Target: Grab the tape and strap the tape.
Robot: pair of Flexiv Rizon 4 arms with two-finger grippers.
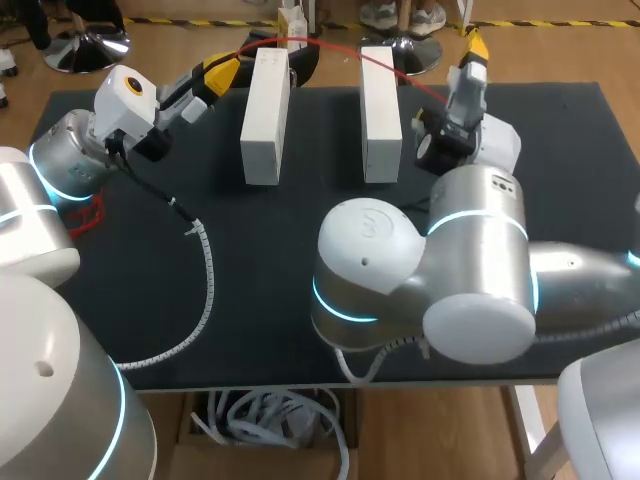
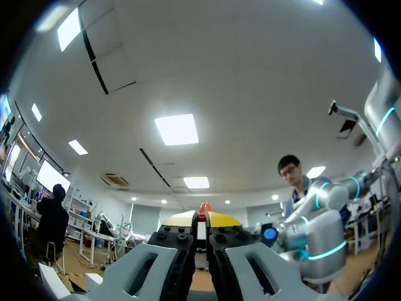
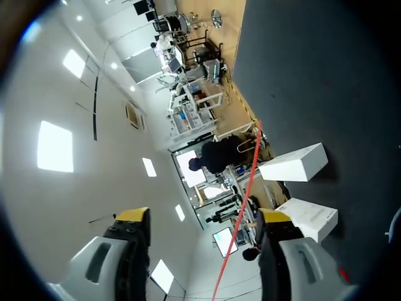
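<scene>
Pinching red tape [image 1: 325,46], left fingers [image 1: 222,72] aloft; right fingers [image 1: 477,45] spread.

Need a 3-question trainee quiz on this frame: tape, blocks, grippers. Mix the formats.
1. True or false: the left gripper is shut on the thin red tape.
2. How many white rectangular blocks stand on the dark table? A one, B two, C four.
3. Fill in: the fingers of the right gripper are ___, with the tape passing between them.
Key: 1 true; 2 B; 3 open.
</scene>
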